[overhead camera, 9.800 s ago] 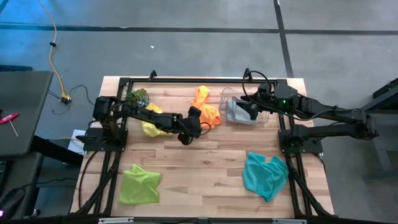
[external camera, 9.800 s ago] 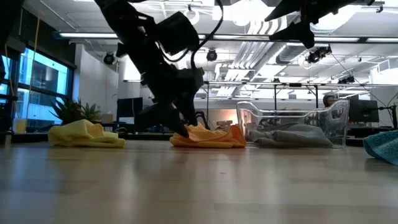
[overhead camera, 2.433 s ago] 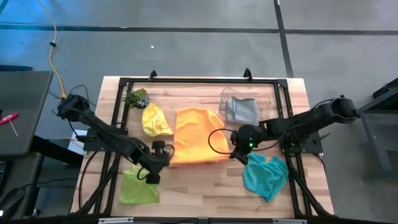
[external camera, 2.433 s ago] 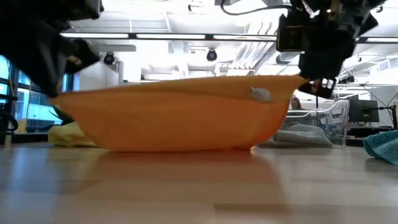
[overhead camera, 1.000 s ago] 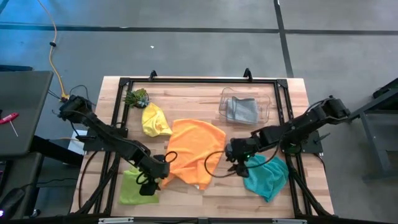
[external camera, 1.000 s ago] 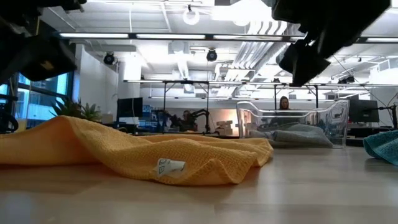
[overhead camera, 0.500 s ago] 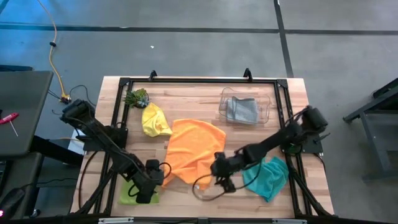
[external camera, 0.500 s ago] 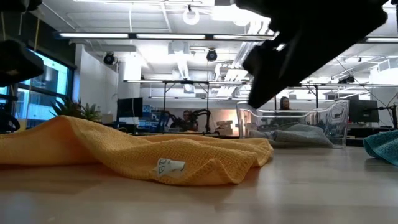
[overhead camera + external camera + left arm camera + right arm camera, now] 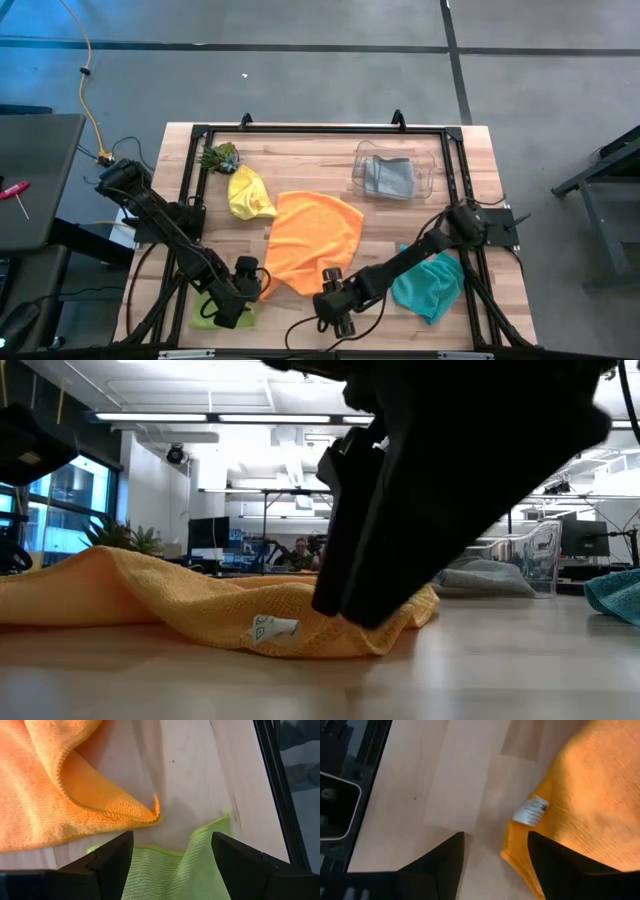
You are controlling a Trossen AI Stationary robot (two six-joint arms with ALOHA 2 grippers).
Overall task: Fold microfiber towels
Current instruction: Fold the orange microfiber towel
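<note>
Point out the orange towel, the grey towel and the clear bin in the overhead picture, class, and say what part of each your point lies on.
orange towel (image 9: pixel 312 238): high view, middle of the spread cloth.
grey towel (image 9: pixel 389 178): high view, centre of the cloth inside the bin.
clear bin (image 9: pixel 432 176): high view, its right-hand wall.

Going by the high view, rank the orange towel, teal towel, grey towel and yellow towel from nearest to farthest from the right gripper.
From the right gripper, at the table's front edge:
1. Orange towel, just behind it, mid-table.
2. Teal towel, to its right, front.
3. Yellow towel, far left.
4. Grey towel, in the clear bin, far right; too close to the yellow one to call.
</note>
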